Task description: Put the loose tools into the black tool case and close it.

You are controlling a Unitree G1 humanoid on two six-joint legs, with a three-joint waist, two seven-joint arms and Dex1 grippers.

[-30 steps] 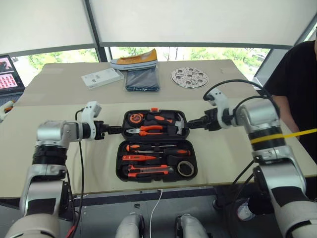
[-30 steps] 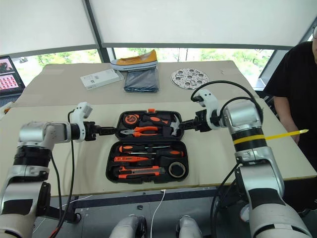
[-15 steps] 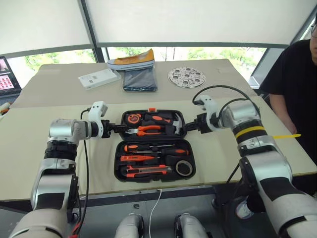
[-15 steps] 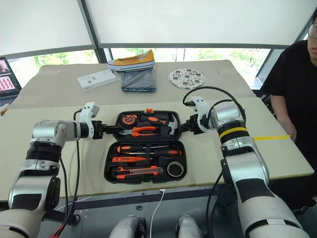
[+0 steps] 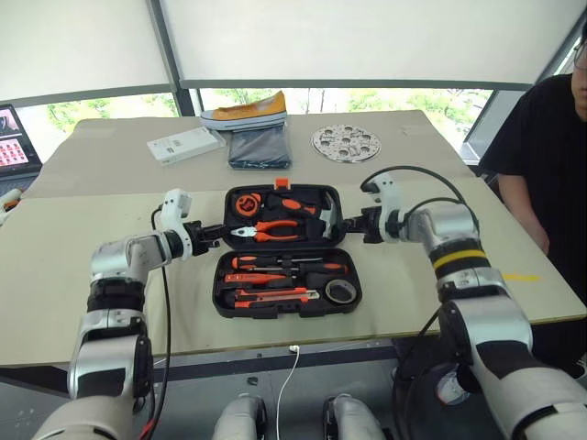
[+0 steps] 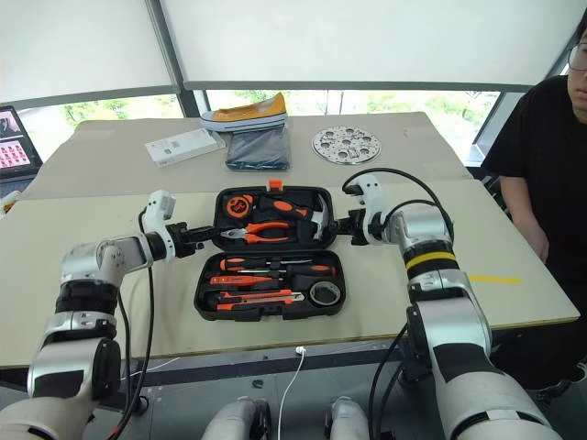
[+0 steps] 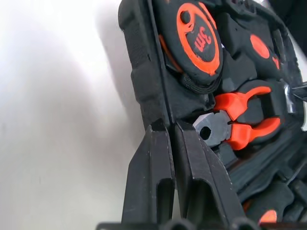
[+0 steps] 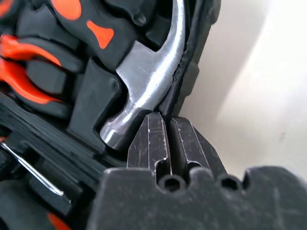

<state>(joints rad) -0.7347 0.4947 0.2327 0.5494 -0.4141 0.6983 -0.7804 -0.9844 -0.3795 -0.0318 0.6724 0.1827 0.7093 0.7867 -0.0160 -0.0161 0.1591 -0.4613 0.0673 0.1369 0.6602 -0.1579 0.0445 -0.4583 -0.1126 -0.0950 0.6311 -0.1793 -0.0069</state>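
The black tool case [image 5: 220,295] lies open at the table's front middle. In its near half sit the screwdrivers [image 5: 275,263], the utility knife [image 5: 271,295] and the black tape roll [image 5: 341,291]. The far half [image 5: 280,191], tilted up a little, holds pliers [image 5: 275,228], a hammer [image 5: 326,220] and a tape measure [image 5: 244,203]. My left gripper [image 5: 220,229] is shut on that half's left rim [image 7: 144,91], with the fingertips of the left gripper [image 7: 165,125] pinching the edge. My right gripper [image 5: 347,225] is shut on the right rim beside the hammer head [image 8: 144,81], as the right gripper [image 8: 163,117] shows up close.
At the back of the table lie a yellow shoe [image 5: 243,110], a dark folded cloth [image 5: 257,147], a white box [image 5: 188,144] and a round perforated disc [image 5: 346,142]. A person in black [image 5: 541,156] stands at the right. A screen [image 5: 14,137] sits far left.
Both grippers have gone from open to shut on the two side rims of the case's far half. That half has tipped up off the table. The camera has shifted slightly.
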